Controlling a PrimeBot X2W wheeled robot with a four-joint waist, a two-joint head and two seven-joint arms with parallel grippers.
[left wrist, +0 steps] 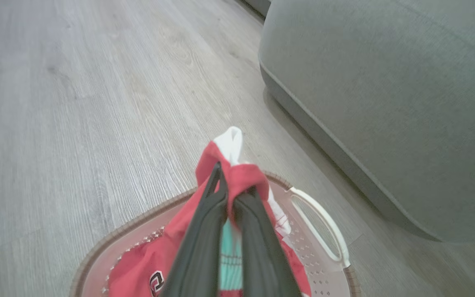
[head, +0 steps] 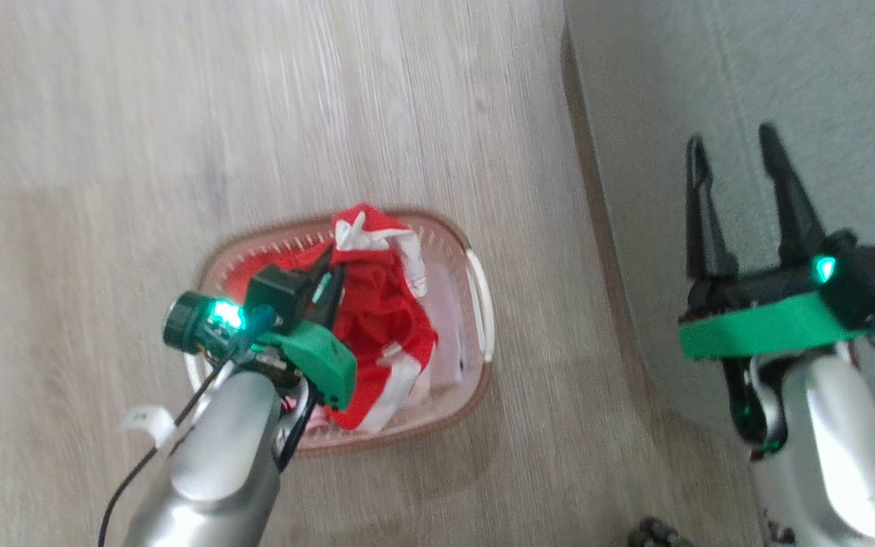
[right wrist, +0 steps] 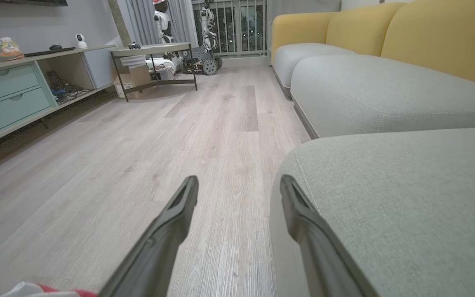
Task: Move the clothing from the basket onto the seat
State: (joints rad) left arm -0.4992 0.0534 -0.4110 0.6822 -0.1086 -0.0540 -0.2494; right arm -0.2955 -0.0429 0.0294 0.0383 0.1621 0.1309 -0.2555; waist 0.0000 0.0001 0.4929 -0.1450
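The red jersey (head: 377, 319) with white trim lies bunched in the oval pink basket (head: 483, 304), which stands on the wood floor. My left gripper (head: 331, 266) reaches down into the basket and is shut on a fold of the jersey (left wrist: 245, 175), pulling it up above the brown rim (left wrist: 138, 222). Black-and-white lettering shows low on the fabric. The grey-green seat (head: 749, 76) lies just right of the basket, and its rounded front (left wrist: 386, 103) rises beside the handle. My right gripper (head: 734, 148) hovers open over the seat edge (right wrist: 386, 185), its fingers (right wrist: 179, 206) holding nothing.
Wood floor (head: 179, 114) stretches left of and beyond the basket. Further grey cushions with yellow backs (right wrist: 427, 37) run along the right. A low cabinet (right wrist: 10, 90) lines the left wall, and a small table (right wrist: 155, 49) and other robots stand far back.
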